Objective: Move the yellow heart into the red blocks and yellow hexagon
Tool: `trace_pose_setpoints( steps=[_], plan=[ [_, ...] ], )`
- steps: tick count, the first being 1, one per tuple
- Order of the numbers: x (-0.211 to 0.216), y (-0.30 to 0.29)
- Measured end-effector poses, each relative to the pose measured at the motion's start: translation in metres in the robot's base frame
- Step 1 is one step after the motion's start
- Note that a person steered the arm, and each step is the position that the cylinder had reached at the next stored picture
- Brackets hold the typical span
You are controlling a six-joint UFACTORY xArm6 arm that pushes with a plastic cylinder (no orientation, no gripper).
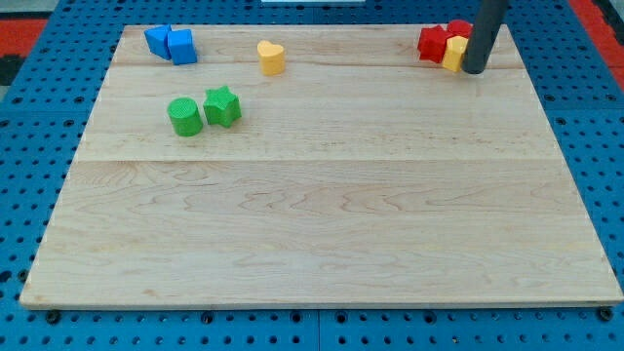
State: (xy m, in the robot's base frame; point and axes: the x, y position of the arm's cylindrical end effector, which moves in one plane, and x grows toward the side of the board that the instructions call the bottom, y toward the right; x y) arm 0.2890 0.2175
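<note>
Resting at the view's top right, my tip [474, 70] touches the yellow hexagon [453, 53] beside the red blocks [436, 42]; it is a bare rod, no fingers to open; the yellow heart [271, 58] lies well apart leftward; I should circle behind its left side, then push straight rightward.

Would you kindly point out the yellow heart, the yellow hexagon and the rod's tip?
yellow heart [271, 57]: camera view, on its top face.
yellow hexagon [453, 52]: camera view, on its visible left part, beside the rod.
my tip [474, 70]: camera view, at the rod's very lower end.
</note>
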Motion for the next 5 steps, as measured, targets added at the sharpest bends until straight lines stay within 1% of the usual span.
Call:
trace_pose_setpoints(
  steps=[1,2,3,4,5],
  plan=[
    [0.018,0.000],
    [0.027,-0.067],
    [0.010,-0.146],
    [0.016,-0.205],
    [0.019,-0.275]
  ],
)
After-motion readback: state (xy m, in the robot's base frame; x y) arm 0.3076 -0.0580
